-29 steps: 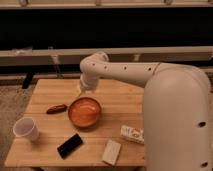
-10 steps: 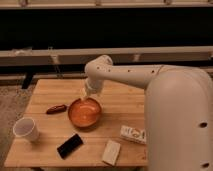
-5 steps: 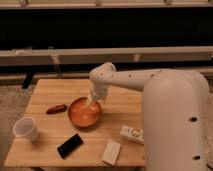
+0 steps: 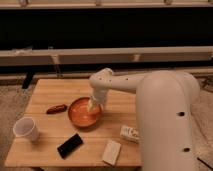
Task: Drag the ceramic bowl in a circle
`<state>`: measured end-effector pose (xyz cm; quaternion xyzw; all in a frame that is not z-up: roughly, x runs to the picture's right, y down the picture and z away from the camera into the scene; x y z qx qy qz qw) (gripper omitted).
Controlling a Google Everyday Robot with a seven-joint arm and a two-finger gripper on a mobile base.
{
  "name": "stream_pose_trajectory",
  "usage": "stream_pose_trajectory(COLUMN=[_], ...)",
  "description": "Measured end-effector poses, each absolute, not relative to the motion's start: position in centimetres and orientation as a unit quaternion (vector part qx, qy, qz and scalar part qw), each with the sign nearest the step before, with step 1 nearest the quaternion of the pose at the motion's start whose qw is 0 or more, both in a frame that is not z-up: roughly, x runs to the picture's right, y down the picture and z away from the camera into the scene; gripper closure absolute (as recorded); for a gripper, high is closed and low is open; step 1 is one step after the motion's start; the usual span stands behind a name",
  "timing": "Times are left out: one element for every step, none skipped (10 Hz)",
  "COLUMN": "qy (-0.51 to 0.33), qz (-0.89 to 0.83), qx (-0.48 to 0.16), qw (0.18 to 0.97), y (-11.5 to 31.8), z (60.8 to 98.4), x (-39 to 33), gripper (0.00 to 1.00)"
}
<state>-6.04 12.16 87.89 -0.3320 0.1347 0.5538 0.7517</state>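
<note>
Roughly, desk [image 4: 50,90]: pale wood, carrying everything here.
arm [image 4: 160,100]: comes in over the right edge and bends down at the middle, seemingly so it can push from inside the bowl.
ceramic bowl [image 4: 80,116]: upright at the desk's middle, holding only the gripper's tip.
gripper [image 4: 92,105]: inside the bowl at its right inner wall, probably to drag it; open or closed, I cannot tell.
cup [image 4: 26,129]: upright near the front-left corner, apparently empty.

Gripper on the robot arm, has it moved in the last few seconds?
Yes. The gripper has come down and rightward, from above the far rim of the glossy orange-brown ceramic bowl into its right side.
</note>
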Motion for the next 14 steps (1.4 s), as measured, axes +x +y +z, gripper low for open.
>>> stream_pose_trajectory(qy=[0.138,0.138,0.137,0.134,0.138,0.138,0.139,0.137,0.134,0.134,0.135,0.135,0.133,0.133], qz=[0.553,0.553,0.553,0.554,0.553,0.553,0.552,0.551,0.554,0.558,0.563,0.567,0.569,0.57], qx=[-0.335,-0.334,-0.333,-0.331,-0.331,-0.33,-0.331,-0.33,-0.328,-0.325,-0.322,-0.319,-0.317,-0.316], qw=[0.75,0.751,0.751,0.752,0.752,0.752,0.753,0.754,0.754,0.752,0.749,0.747,0.747,0.747], y=[12.7,12.9,12.8,12.2,11.8,11.7,11.8,12.1,12.0,11.7,10.3,9.1,8.5,8.3], z=[88.1,88.2,88.3,87.9,87.4,87.2,87.3,87.6,87.8,88.0,88.0,88.1,88.2,88.1], x=[-6.2,-6.3,-6.2,-6.1,-5.8,-5.7,-5.8,-5.9,-6.0,-5.6,-4.6,-3.8,-3.5,-3.5], gripper=[0.35,0.38,0.46,0.59,0.69,0.77,0.89,0.97,1.0,1.0,1.0,1.0,1.0,1.0])
